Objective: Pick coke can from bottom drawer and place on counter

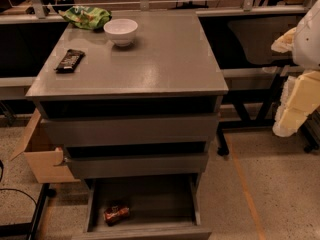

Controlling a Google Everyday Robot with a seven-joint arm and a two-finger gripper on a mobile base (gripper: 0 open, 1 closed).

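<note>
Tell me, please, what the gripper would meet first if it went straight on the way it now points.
The gripper, at the right edge beside the cabinet, seems to point down; straight on, it would probably meet the floor first, right of the bottom drawer and the coke can. Depth is unclear.

From the end effector [295,109] at the right edge, a white bowl [120,31], green chip bag [86,17], dark candy bar [69,60] and cardboard box [40,156] all lie well to its left.

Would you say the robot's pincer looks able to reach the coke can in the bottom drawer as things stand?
Probably yes: the bottom drawer is pulled open and the coke can lies uncovered near its front left. The pincer hangs off to the right, beside the cabinet.
</note>
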